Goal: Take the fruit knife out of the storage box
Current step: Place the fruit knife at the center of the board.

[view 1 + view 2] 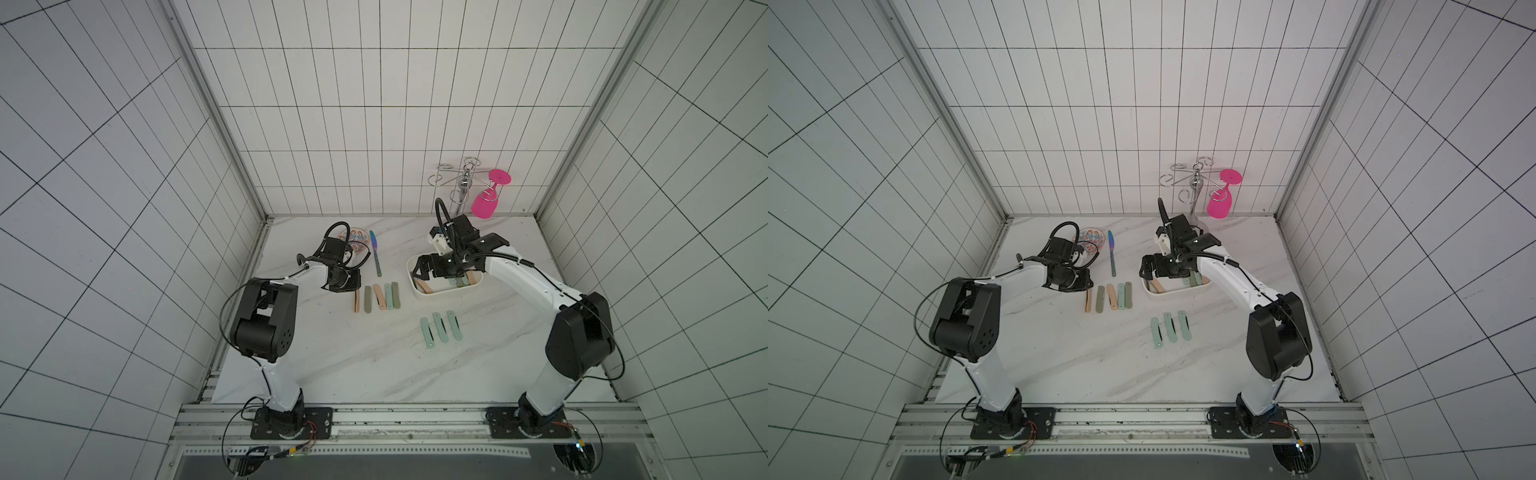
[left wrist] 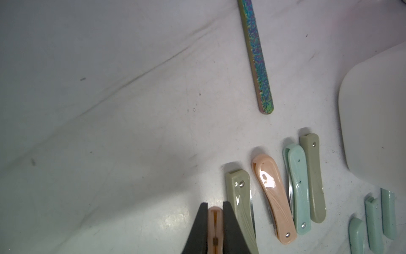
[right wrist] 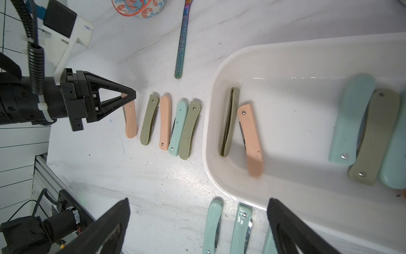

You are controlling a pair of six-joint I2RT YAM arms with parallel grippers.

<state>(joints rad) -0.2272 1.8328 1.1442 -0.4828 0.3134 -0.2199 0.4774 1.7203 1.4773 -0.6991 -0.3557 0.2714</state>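
The white storage box (image 1: 417, 291) (image 1: 1152, 292) sits right of centre, and several folded fruit knives lie inside it: an olive one on edge (image 3: 229, 123), a peach one (image 3: 250, 140), and mint (image 3: 351, 118) and olive (image 3: 373, 136) ones overlapping. My right gripper (image 1: 419, 272) (image 3: 198, 202) hovers open over the box's left end, holding nothing. My left gripper (image 2: 215, 204) (image 3: 128, 96) is shut on a peach fruit knife (image 2: 215, 228) (image 3: 131, 121). That knife is at the left end of a row of knives (image 1: 380, 296) on the table.
Three mint knives (image 1: 440, 334) lie on the table in front of the box. A long iridescent table knife (image 1: 376, 253) and a small patterned bowl (image 1: 357, 239) are behind the row. A wire rack with a pink glass (image 1: 486, 203) stands at the back right.
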